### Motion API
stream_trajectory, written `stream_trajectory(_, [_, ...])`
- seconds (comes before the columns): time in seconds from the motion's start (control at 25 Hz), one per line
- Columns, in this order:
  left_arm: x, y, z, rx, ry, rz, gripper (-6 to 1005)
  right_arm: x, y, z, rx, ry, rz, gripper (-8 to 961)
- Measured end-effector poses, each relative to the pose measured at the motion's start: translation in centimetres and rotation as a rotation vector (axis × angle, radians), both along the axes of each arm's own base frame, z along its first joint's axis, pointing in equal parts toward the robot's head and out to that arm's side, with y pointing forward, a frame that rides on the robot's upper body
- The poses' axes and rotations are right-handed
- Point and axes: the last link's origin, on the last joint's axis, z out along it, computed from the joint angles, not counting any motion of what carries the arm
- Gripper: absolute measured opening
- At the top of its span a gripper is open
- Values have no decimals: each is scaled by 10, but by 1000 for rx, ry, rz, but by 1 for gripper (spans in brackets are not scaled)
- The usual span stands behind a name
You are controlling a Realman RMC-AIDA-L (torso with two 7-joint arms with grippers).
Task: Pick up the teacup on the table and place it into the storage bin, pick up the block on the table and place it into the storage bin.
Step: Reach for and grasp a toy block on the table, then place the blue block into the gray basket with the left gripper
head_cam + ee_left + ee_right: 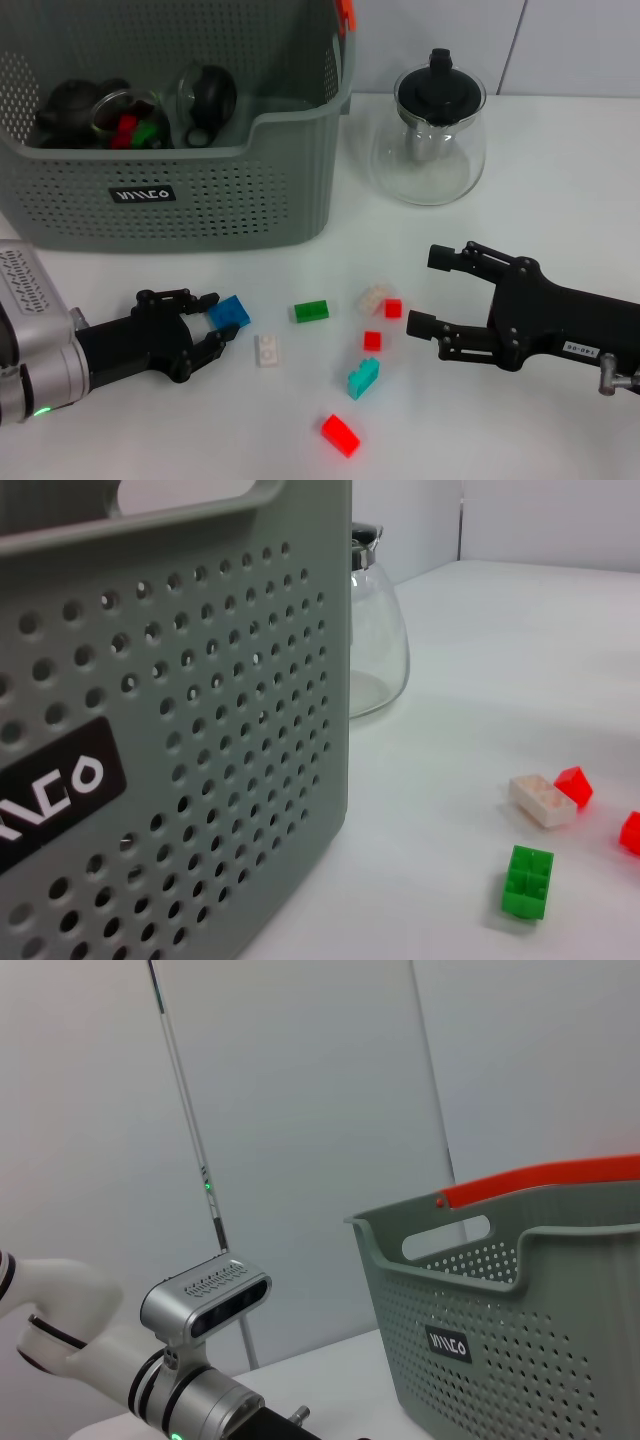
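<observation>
Lying nearest on the white tabletop (560,170) is a red block (340,434). Next come a teal block (363,378) and a white block (268,350). The left end effector (214,320) sits low beside them, its fingers pinched on a blue block (230,312). The right end effector (428,292) hangs near two small red blocks (372,340), its fingers wide apart and holding nothing. A green block (311,311) lies between them. Farther back stands the grey storage bin (250,190) with dark teacups (205,100) inside, and a glass teapot (432,135) beside it.

The storage bin (200,120) carries a small black label (144,194) with white letters, upper left of the head view; the letters cannot be read surely.
</observation>
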Motion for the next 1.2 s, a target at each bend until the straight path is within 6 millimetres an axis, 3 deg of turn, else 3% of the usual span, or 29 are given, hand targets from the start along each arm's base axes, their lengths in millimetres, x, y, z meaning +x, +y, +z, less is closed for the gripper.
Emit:
stream_trajectory(0.12, [3,0,3,2,-28,-2,417,0,0,0,-1,0,-1,943])
stream_trajectory(0.28, [7,-1,23,-9,-109,6,421,0,0,2,2,5,1,943])
stream_trajectory(0.8, [48,-9,128,-59,-493,-166,437,0,0,2,5,8,0,942])
stream_trajectory(1.04, [62,17,178,61,-708,-93,444,-2,2,2,8,9,6,943])
stream_trajectory(1.2, [68,46,202,112,-709,12,449,-4,2,1,11,11,14,943])
